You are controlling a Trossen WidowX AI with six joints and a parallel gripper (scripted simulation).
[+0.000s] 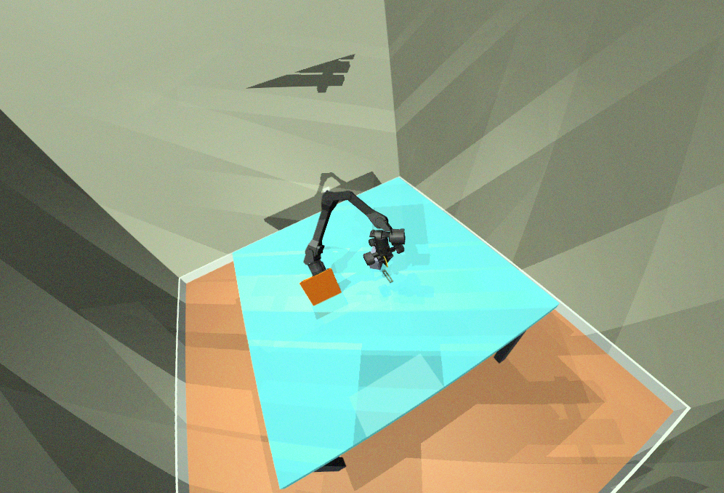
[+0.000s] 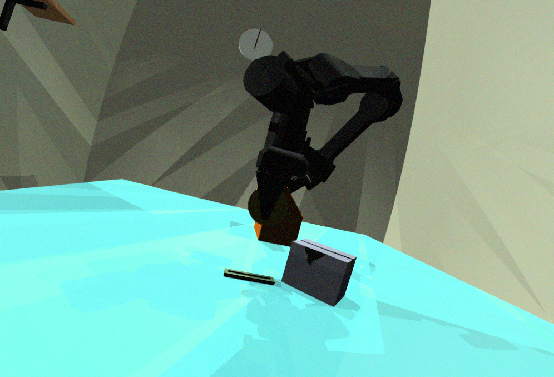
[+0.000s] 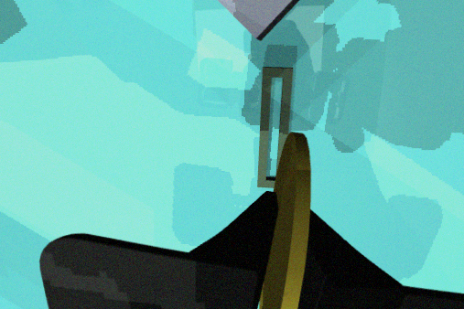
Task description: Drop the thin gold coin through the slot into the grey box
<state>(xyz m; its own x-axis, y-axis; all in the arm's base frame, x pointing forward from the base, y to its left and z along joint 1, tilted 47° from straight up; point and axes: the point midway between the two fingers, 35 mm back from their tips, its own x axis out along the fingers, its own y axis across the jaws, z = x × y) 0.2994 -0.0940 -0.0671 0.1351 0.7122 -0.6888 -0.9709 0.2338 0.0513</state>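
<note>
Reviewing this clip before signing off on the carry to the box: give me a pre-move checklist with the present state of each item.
1. Coin held in the gripper: ok, fingers are shut on it, edge-on in the wrist view.
2. Coin lifted out of the holder: ok, the holder lies bare on the table, the coin well above it.
3. Coin above the height of the box lid: ok in the exterior view.
4. Coin over the slot: not ok, it hangs off to the side of the box.
5. Coin plane lined up with the slot: cannot tell.
6. Slot unobstructed: ok, nothing lies on the lid.
</note>
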